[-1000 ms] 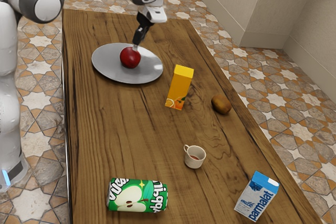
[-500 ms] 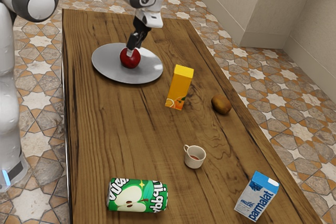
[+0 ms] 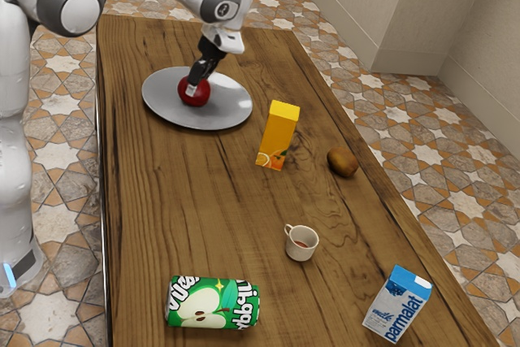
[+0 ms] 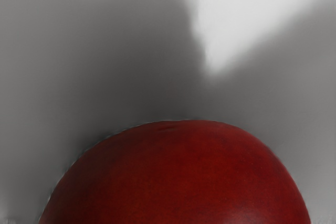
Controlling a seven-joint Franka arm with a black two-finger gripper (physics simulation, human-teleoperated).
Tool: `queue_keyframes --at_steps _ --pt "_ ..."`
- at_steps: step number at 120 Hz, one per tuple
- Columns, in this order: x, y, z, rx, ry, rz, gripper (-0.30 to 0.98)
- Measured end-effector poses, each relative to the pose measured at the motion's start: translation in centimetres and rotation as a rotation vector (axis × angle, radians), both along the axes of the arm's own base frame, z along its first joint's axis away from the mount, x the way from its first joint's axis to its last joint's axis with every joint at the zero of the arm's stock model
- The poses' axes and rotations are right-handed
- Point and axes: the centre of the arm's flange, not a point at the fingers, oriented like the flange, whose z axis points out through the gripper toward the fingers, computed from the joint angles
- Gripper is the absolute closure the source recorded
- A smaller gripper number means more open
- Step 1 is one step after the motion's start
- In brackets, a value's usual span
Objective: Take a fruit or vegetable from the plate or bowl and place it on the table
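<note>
My gripper (image 3: 195,85) reaches down over the red apple (image 3: 199,99) in the exterior view, its tip overlapping the fruit's upper part. The apple rests on the grey plate (image 3: 166,103), near its middle. Part of the fruit is hidden by the gripper, and whether it is held cannot be told. Large in the wrist view, the apple (image 4: 184,177) lies just under my hand, with the plate's blurred grey surface (image 4: 47,77) around it.
An orange juice carton (image 3: 278,136) stands beside the plate on the wooden table (image 3: 179,201). A brown kiwi (image 3: 342,162) lies near the table's right edge in the exterior view. Toward the exterior view's bottom are a small cup (image 3: 301,243), a green can (image 3: 213,303) on its side and a milk carton (image 3: 397,305).
My hand has come down and toward the exterior view's left, from the apple's edge to over its front. The apple has shifted slightly the same way on the plate.
</note>
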Motion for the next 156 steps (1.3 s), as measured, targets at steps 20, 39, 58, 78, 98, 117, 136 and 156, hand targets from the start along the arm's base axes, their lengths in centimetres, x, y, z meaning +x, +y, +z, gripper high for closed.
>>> queue_keyframes --at_steps 20,39,58,78,98,117,136,156 --pt "0.3 0.0 -1.2 -0.037 0.002 0.022 0.26" --pt "0.0 -0.1 0.9 -0.036 -0.028 0.053 0.44" --pt "-0.2 0.5 6.2 0.0 -0.087 0.098 0.45" --pt "0.0 2.8 13.4 0.106 -0.172 0.161 0.44" --pt "-1.5 7.8 15.3 0.185 -0.208 0.286 0.44" --pt "-0.6 11.2 13.7 0.249 -0.229 0.371 0.43" --pt "-0.8 13.7 12.7 0.29 -0.25 0.445 0.43" --pt "-0.8 14.7 12.1 0.308 -0.264 0.494 0.28"
